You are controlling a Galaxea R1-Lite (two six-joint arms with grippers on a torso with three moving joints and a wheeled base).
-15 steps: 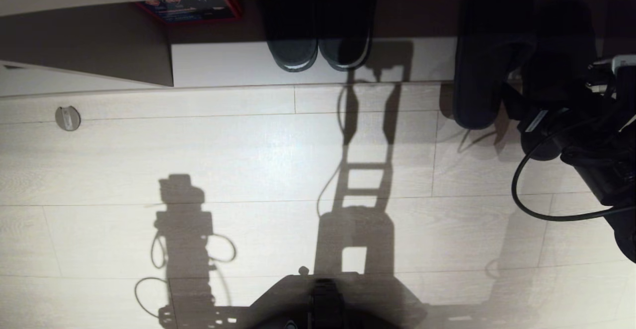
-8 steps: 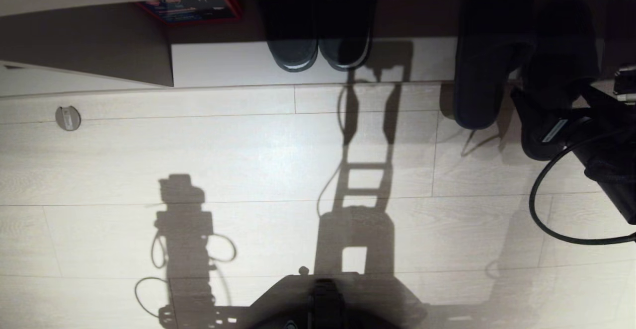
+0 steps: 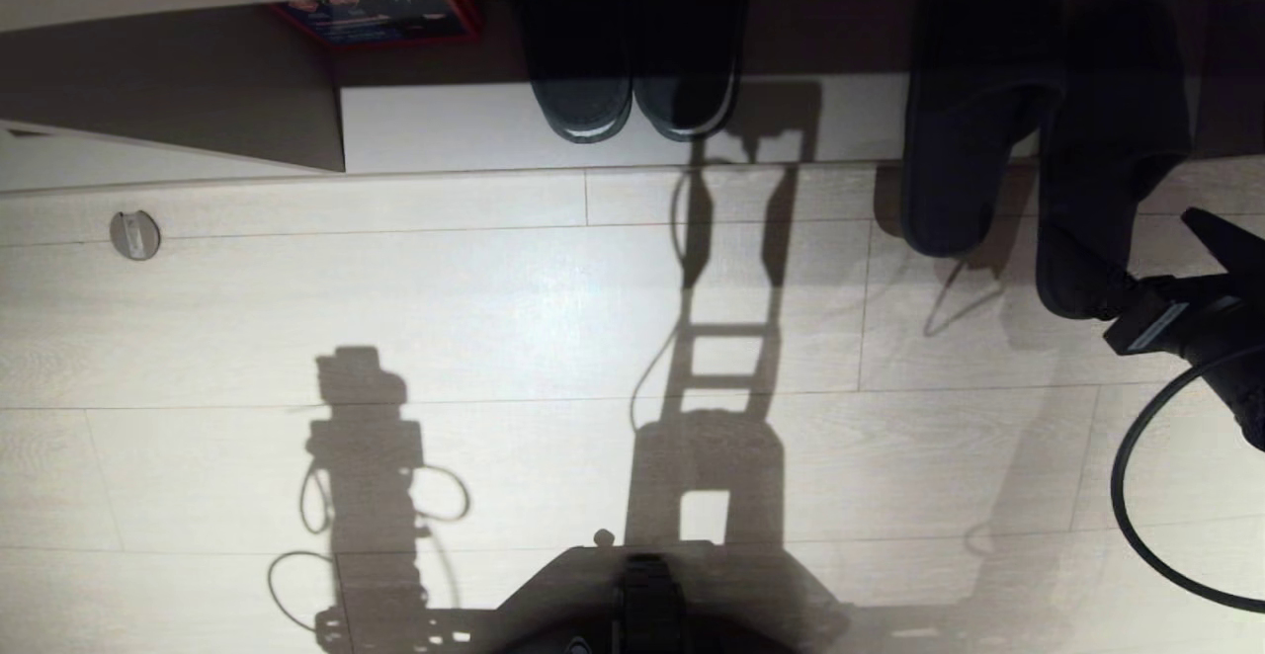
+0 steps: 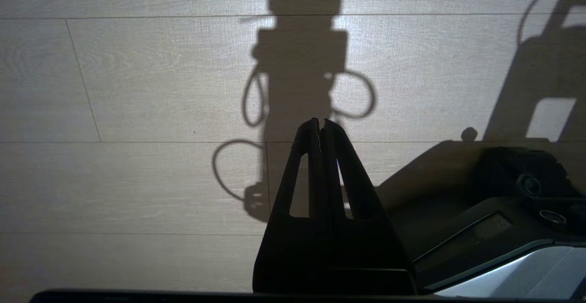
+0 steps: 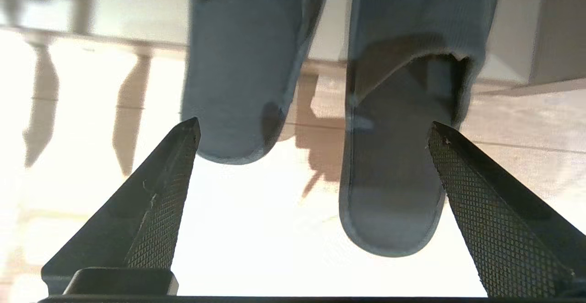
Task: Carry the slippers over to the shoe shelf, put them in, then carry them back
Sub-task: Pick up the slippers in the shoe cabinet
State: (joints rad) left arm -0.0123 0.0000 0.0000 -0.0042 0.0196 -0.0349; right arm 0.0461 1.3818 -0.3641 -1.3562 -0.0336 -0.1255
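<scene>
Left pincer (image 4: 319, 127): parked over bare pale plank floor (image 3: 494, 318), tips pressed together, empty. Further right: a similar dark pair with pale glossy sole rims (image 3: 632, 71), tucked in the plain white and grey shoe shelf (image 3: 445, 125). Right again: the soft charcoal fabric slippers with slate blue-grey insoles (image 3: 1028, 140), toes inside the shelf, heels jutting onto the floor. Right pincer (image 5: 311, 129): spread wide, clear of both heels, empty. Likely light, floppy, thin-soled, not fragile; best pinched together at the heels, soles flat.

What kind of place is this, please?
Probably a hotel room or home entryway: a low shoe shelf at floor level, soft slippers half inside it, another dark pair, and pale plank flooring.
</scene>
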